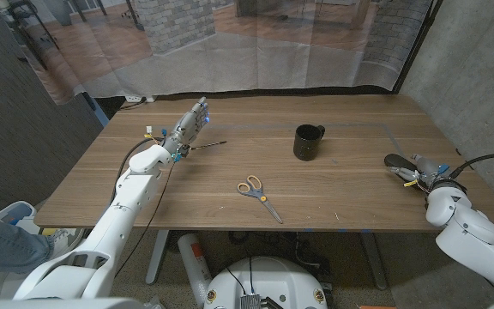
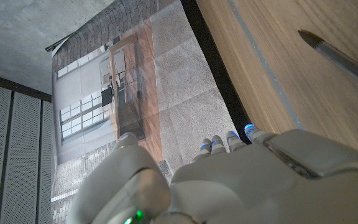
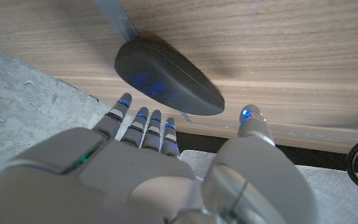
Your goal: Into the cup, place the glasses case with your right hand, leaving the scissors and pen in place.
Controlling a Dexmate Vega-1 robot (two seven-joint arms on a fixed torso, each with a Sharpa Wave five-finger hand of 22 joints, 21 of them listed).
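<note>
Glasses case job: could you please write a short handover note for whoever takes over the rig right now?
Right hand: open at the table's right edge, fingers spread just short of the glasses case; nothing held.
Left hand: open, raised over the far left of the table, beside the pen.
Cup: upright, right of centre, nothing seen in it.
Scissors: near the front, centre.
Done: approach only.
Left: grip the case, carry it to the cup, drop it in; leave scissors and pen alone.

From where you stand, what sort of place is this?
Probably an indoor robot test setup: a wooden table, a printed backdrop curtain of a brick building behind it, and bare concrete walls.
</note>
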